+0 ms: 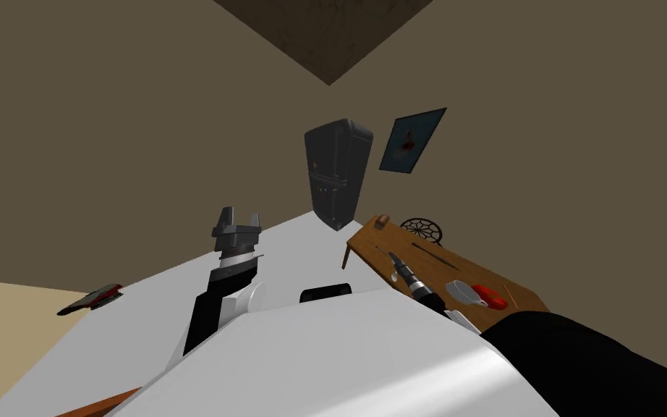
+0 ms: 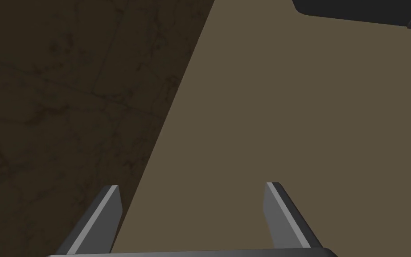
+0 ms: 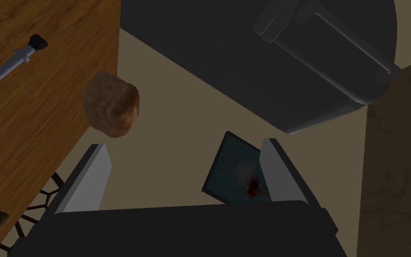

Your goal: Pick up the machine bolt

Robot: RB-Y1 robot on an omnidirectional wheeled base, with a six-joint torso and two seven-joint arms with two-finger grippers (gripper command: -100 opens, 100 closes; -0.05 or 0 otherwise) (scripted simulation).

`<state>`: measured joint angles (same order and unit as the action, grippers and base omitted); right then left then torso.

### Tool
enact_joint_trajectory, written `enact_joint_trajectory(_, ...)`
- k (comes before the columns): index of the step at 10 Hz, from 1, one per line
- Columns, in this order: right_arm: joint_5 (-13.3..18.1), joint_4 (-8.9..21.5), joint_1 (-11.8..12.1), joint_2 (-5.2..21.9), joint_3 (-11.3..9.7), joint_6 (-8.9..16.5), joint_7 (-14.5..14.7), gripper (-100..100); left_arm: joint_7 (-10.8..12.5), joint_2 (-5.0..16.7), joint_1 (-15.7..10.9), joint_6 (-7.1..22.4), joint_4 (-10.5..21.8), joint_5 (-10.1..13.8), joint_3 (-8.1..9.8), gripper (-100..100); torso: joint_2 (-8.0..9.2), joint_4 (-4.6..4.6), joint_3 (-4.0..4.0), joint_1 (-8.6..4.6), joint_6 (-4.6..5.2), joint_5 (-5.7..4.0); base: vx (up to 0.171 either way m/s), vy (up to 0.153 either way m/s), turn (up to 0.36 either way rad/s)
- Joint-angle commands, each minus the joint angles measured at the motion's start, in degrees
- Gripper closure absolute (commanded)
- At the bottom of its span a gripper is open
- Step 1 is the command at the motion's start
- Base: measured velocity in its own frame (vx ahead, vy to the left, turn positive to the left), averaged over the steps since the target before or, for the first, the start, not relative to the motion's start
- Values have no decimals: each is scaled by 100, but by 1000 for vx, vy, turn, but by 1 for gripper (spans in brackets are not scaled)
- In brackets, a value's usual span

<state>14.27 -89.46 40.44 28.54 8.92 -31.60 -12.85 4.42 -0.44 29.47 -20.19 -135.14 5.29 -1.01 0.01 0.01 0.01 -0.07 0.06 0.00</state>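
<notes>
Brown wood-grain table (image 3: 44, 125) — dark grey fridge (image 1: 336, 174)

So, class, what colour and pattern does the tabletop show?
Brown with wood grain: the wooden table, clearest in the right wrist view.

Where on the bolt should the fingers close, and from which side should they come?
The bolt lies flat on the wooden table, long and thin, with a wider dark head at one end. I would take its grey shaft near the middle, from above, with the open fingers of the right gripper across its length.
</notes>
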Motion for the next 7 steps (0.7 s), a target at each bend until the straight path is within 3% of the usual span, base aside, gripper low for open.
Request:
enact_joint_trajectory(1, 239, 286, 126, 172, 8, -30, -46, -100, 0, 0, 0, 0, 0, 0, 0, 0, 0, 0, 0, 0, 0, 0, 26, 9, 301)
enact_joint_trajectory(3, 455, 615, 195, 334, 6, -52, -92, -100, 0, 0, -1, 0, 0, 0, 0, 0, -5, -1, -3, -4, -5, 0, 40, 0, 363)
enact_joint_trajectory(5, 835, 1128, 321, 645, -24, -87, -178, -100, 0, 0, -1, 0, 0, 0, 0, 0, -5, -1, -3, -6, -4, 0, 42, -8, 440)
enact_joint_trajectory(7, 1125, 1326, 379, 792, -51, -100, -217, -100, 0, 0, 0, 0, 0, 0, 1, 0, -6, -1, -3, -7, 0, -2, 32, -14, 304)
